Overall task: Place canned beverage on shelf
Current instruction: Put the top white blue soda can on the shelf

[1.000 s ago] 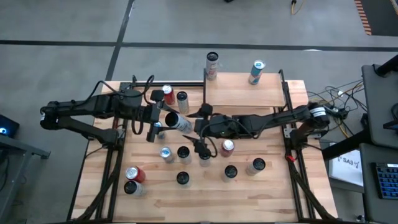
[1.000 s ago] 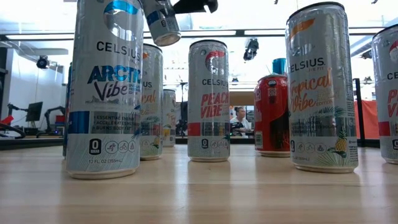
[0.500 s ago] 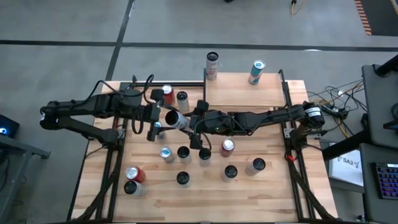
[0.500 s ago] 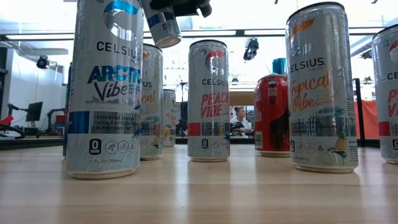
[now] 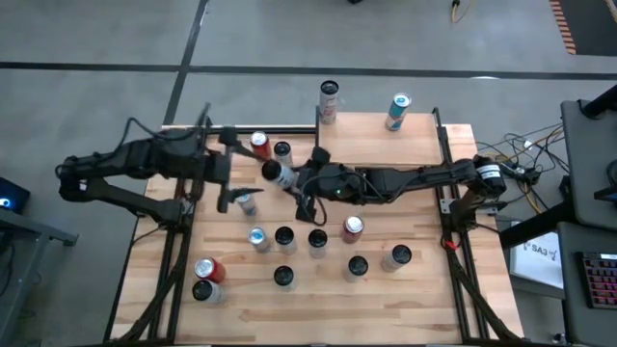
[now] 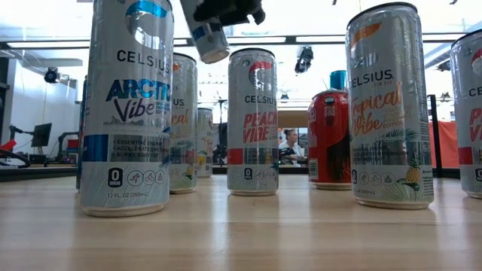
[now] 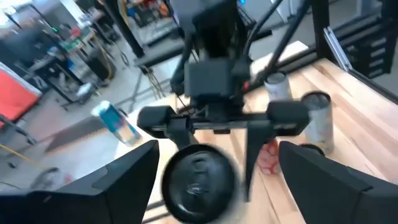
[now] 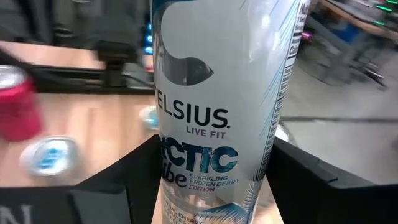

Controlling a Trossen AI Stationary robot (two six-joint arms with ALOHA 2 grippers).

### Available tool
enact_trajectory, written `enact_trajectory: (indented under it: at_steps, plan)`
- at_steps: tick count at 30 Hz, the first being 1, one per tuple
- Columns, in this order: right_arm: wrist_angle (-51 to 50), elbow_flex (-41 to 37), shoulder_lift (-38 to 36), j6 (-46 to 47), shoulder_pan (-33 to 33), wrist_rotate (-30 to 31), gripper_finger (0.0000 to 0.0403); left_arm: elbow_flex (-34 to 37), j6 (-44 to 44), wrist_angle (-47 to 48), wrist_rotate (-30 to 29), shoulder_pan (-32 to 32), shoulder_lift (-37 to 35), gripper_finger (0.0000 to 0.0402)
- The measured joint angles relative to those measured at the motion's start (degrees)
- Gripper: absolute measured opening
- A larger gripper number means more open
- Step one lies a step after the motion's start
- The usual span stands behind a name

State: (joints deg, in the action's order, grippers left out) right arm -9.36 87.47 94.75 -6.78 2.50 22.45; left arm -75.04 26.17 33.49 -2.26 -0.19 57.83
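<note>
A silver-and-blue Celsius can (image 5: 275,173) hangs tilted above the table's middle, with my right gripper (image 5: 291,180) shut on it. It fills the right wrist view (image 8: 217,93) and shows at the top of the low view (image 6: 211,34). My left gripper (image 5: 225,188) stands to the can's left, open and with nothing between its fingers (image 7: 124,180). In the left wrist view the can's dark end (image 7: 199,180) faces that camera. The shelf (image 5: 381,145) is a light-wood board at the far right. Two cans (image 5: 330,99) (image 5: 397,111) stand at its far edge. My right gripper pinches the can's side wall (image 8: 168,168) between its two fingers, about midway along the printed label. The fingers (image 8: 118,186) come nearly level from the table's right side and lie across the can. The can is lifted clear of the table, tilted with one end lower (image 6: 215,53).
Several cans stand on the plank table below and near the arms: a red one (image 5: 353,227), silver ones (image 5: 284,236) (image 5: 397,256), two at the near left (image 5: 205,275), two at the far left (image 5: 258,145). Black frame rails (image 5: 448,207) run along both sides.
My right gripper has closed in from the right and shut on the can. My left gripper has opened, let go of the can, and drawn back toward the table's left edge and upward. The can has shifted slightly toward the far edge, staying tilted and clear of the table.
</note>
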Motion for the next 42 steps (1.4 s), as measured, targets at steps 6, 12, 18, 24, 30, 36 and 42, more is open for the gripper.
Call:
enact_trajectory:
  at_steps: [6,12,18,24,30,36,42]
  plan:
    - [-0.7,-1.7,-1.3,4.3,-3.6,2.5,0.0231,0.6,-0.8,-2.3,-0.2,0.0,-3.8,0.0313]
    - [1.7,-7.0,-4.5,10.5,-5.6,13.3,0.0231,6.6,-5.1,-7.1,-2.6,0.0,-8.0,0.0313]
    - [2.8,-15.3,-11.2,15.5,-6.3,20.3,0.0231,13.7,-7.1,-12.3,-4.9,0.1,-12.2,0.0313]
    - [13.0,-27.3,-20.4,16.8,-9.6,24.2,0.0231,22.1,-7.2,-20.8,-4.8,0.0,-15.7,0.0313]
    - [34.3,-40.0,-23.2,12.1,-13.3,23.6,0.0231,30.1,-7.2,-29.5,-4.8,0.0,-17.8,0.0313]
    - [41.7,-43.7,-19.9,10.5,-15.2,24.1,0.0231,34.9,-7.5,-33.2,-4.9,0.0,-18.8,0.0314]
    - [42.8,-43.1,-16.0,9.7,-16.0,25.6,0.0231,36.8,-7.7,-33.7,-6.8,0.0,-18.6,0.0314]
